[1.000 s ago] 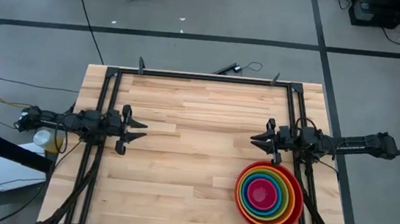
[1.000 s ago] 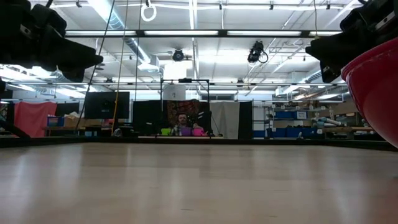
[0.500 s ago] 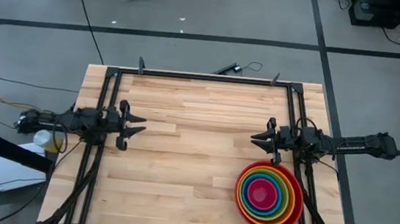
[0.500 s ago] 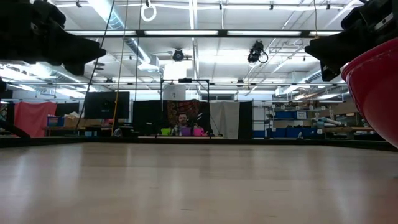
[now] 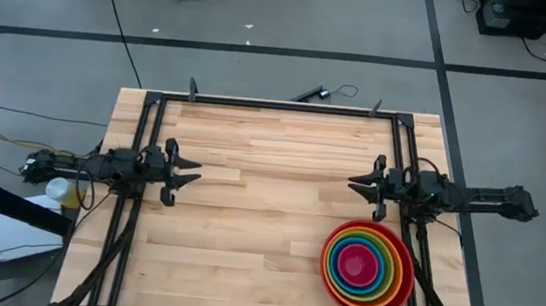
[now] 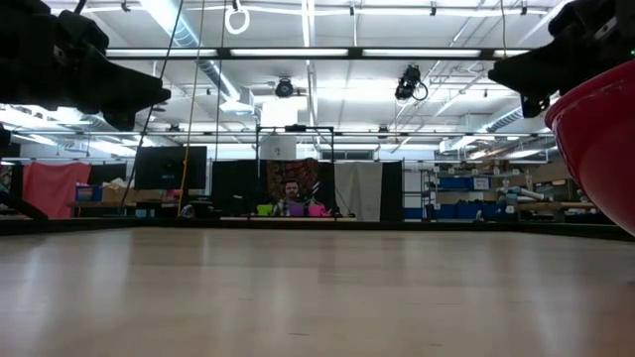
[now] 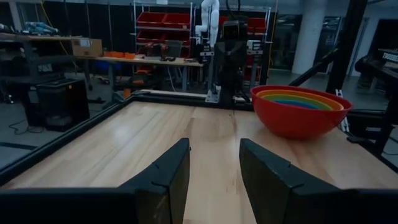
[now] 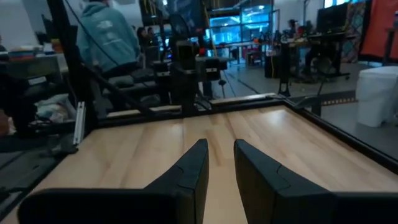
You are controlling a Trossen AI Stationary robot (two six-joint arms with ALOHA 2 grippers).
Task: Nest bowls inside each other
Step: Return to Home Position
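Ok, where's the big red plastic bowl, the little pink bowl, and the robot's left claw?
big red plastic bowl [image 7: 298,121], left wrist view, its outer wall.
little pink bowl [image 5: 356,264], high view, its inside bottom.
left gripper [image 5: 195,179], high view, midway between its fingertips.

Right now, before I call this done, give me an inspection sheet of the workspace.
Surface: wooden table, only the bowls on it.
Job's things: bowl stack, red outermost, pink innermost, in the corner by the right arm.
Clutter: nothing seen.
Tools: left tool open, empty, raised at the left side; right tool narrowly open, empty, raised, apart from the stack.
Cables: black cable on the floor beyond the table.
Surroundings: person in a teal hoodie beyond the table.
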